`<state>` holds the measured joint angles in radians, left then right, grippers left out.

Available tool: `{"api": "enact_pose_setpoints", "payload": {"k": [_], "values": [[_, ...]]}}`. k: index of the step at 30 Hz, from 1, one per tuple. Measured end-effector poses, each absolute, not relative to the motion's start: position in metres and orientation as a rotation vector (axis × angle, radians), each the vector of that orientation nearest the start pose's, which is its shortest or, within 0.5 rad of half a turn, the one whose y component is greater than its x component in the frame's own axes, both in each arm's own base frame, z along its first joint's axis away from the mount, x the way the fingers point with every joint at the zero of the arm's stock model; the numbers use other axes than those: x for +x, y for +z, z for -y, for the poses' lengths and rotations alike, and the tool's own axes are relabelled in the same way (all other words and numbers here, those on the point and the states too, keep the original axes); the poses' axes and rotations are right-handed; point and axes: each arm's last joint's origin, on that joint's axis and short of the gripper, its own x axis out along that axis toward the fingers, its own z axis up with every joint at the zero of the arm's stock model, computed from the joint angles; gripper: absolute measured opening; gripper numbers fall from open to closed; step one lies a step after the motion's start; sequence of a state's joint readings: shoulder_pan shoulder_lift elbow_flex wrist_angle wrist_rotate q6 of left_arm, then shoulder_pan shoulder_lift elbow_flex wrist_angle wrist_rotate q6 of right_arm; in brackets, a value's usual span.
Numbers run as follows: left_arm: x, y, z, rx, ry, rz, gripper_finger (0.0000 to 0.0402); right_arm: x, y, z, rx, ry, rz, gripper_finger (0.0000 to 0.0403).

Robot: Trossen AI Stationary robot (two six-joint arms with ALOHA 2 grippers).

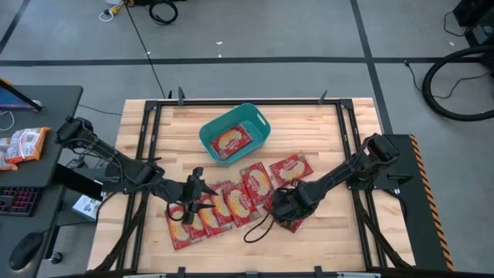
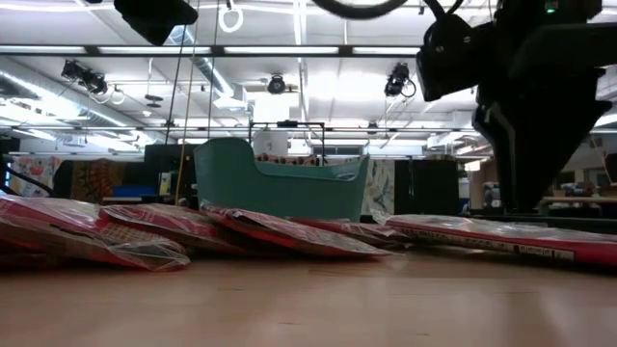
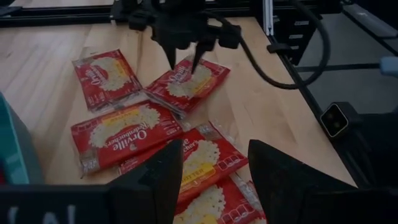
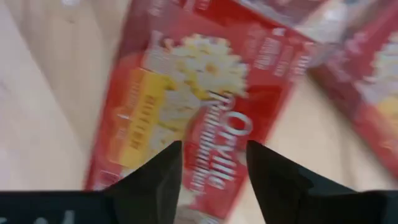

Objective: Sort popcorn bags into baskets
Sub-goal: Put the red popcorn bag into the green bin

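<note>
Several red popcorn bags (image 1: 231, 202) lie flat in an overlapping row across the middle of the table. One more bag (image 1: 231, 140) lies inside the teal basket (image 1: 208, 131) at the far side. My right gripper (image 4: 211, 168) is open and points down over a bag (image 3: 186, 81) at the row's right end, one fingertip on either side of its yellow picture. My left gripper (image 3: 214, 168) is open and hovers over the bags at the row's left part (image 1: 193, 202), touching nothing. In the low view the basket (image 2: 280, 178) stands behind the bags (image 2: 289, 231). My right gripper comes at the bag (image 4: 211, 93) from above with its fingers (image 3: 173, 62) spread over the printed face. The bag lies flat on the table. I cannot tell whether the fingertips touch it.
A black cable loop (image 1: 258, 228) hangs from the right gripper. Black frame rails (image 1: 347, 131) run along the table's sides. A dark desk to the left carries orange-and-white packets (image 1: 23, 145). Bare wood shows at the near edge (image 1: 340, 239) and beside the basket.
</note>
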<state>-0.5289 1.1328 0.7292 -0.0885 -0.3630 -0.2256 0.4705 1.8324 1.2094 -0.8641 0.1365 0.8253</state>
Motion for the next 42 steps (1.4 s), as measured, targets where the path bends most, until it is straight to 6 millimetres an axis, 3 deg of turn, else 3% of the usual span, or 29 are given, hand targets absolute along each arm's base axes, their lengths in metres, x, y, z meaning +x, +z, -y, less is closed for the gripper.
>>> {"api": "enact_pose_setpoints", "payload": {"k": [4,10,14,18,30,35,42], "values": [[0.213,0.257,0.113,-0.010,-0.113,-0.458,0.0185,0.298,0.164,-0.156,0.244,-0.262,-1.338,0.0229],[0.213,0.257,0.113,-0.010,-0.112,-0.457,0.0185,0.284,0.146,-0.153,0.186,-0.353,-1.313,0.0284],[0.213,0.257,0.113,-0.010,-0.113,-0.457,0.0185,0.280,0.132,-0.151,0.202,-0.348,-1.302,0.0295],[0.213,0.257,0.113,-0.011,-0.112,-0.455,0.0185,0.278,0.129,-0.149,0.174,-0.363,-1.287,0.0253],[0.212,0.257,0.115,-0.027,-0.118,-0.456,0.0185,0.277,0.128,-0.149,0.137,-0.324,-1.310,0.0019],[0.212,0.257,0.115,-0.025,-0.119,-0.458,0.0185,0.279,0.131,-0.150,0.108,-0.309,-1.330,0.0007],[0.212,0.257,0.115,-0.024,-0.119,-0.457,0.0185,0.294,0.168,-0.153,-0.053,-0.298,-1.350,0.0003]]}}
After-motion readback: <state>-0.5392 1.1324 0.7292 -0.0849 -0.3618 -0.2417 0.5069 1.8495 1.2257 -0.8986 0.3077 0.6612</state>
